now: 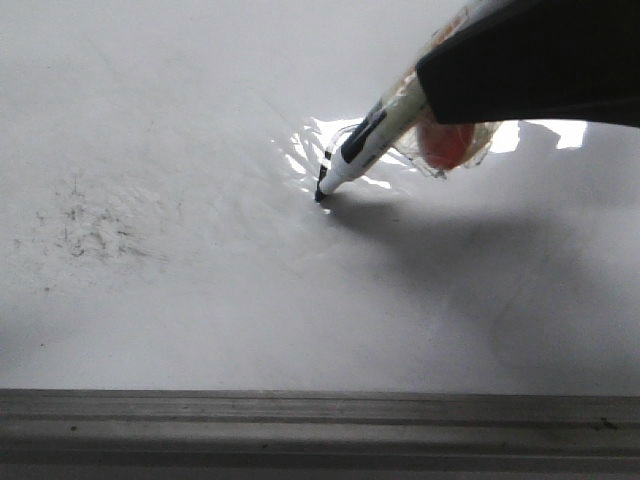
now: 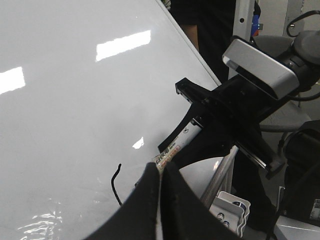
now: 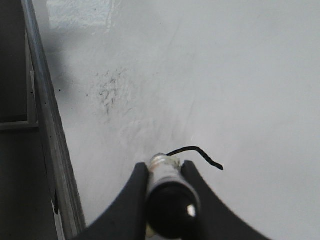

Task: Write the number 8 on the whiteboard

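Observation:
The whiteboard (image 1: 200, 320) fills the front view as a glossy white sheet. My right gripper (image 1: 435, 95) comes in from the upper right and is shut on a white and black marker (image 1: 365, 140), whose tip touches the board. In the right wrist view the right gripper (image 3: 165, 167) clamps the marker (image 3: 167, 195) end-on. Of the number 8 (image 3: 197, 150), a short hooked black stroke runs out from the tip. The left wrist view shows the stroke (image 2: 116, 184) too, beside my left gripper (image 2: 161, 169), which is shut and hovers over the board near the marker (image 2: 181, 141).
A grey grooved rail (image 1: 320, 425) bounds the board's near edge. Faint grey smudge specks (image 1: 85, 225) lie at the left. A wrinkled shiny patch (image 1: 305, 150) sits behind the marker tip. An orange lump in clear wrap (image 1: 445, 145) hangs on the marker. A white rack (image 2: 230, 210) stands off the board.

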`<state>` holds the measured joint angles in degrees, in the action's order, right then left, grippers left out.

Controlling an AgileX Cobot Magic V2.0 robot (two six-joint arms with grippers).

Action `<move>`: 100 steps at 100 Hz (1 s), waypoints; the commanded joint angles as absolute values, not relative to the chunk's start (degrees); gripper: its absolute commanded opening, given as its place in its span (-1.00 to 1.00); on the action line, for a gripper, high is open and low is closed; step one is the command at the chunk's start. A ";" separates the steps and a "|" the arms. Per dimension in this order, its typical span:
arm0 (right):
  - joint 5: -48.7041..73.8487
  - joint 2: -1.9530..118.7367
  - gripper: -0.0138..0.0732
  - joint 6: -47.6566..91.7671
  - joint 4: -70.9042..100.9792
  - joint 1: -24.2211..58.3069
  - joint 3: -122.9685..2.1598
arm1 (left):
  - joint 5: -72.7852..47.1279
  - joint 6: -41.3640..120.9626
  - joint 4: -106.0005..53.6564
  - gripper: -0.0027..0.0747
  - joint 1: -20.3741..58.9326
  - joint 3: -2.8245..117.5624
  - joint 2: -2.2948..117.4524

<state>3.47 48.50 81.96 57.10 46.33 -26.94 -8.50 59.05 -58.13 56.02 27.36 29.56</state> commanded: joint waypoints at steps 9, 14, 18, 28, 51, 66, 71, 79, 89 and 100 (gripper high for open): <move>-1.33 48.77 -0.78 82.17 56.80 46.00 -28.02 | -6.81 58.94 -59.27 -0.98 55.88 29.05 29.67; -1.33 48.77 -0.78 82.17 56.80 46.00 -28.02 | -6.81 58.94 -59.27 -0.98 55.88 29.05 29.67; -1.33 48.77 -0.78 82.17 56.80 45.87 -28.02 | -6.81 58.94 -59.27 -0.98 55.88 29.05 29.67; -1.33 48.77 -0.78 82.17 56.80 45.24 -28.02 | -6.81 58.94 -59.27 -0.98 55.88 29.05 29.67; 0.35 48.73 -0.78 82.17 56.80 42.59 -28.02 | -6.81 58.94 -59.27 -0.98 55.88 29.05 29.67; 2.26 47.75 -0.78 82.17 56.43 39.94 -28.02 | -6.81 58.94 -59.27 -0.98 55.88 29.05 29.67; 2.26 46.95 -0.78 82.17 56.04 39.08 -28.02 | -6.81 58.94 -59.27 -0.98 55.88 29.05 29.67; 3.38 45.47 -0.78 82.17 55.80 37.56 -28.02 | -6.81 58.94 -59.27 -0.98 55.88 29.05 29.67; 6.48 43.84 -0.78 82.17 55.35 35.27 -28.02 | -6.81 58.94 -59.27 -0.98 55.88 29.05 29.67; 11.03 42.39 -0.78 82.17 54.33 32.57 -28.02 | -6.81 58.94 -59.27 -0.98 55.88 29.05 29.67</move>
<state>12.62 43.20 81.49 56.86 35.25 -26.94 -8.66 59.05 -58.13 56.02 27.36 29.56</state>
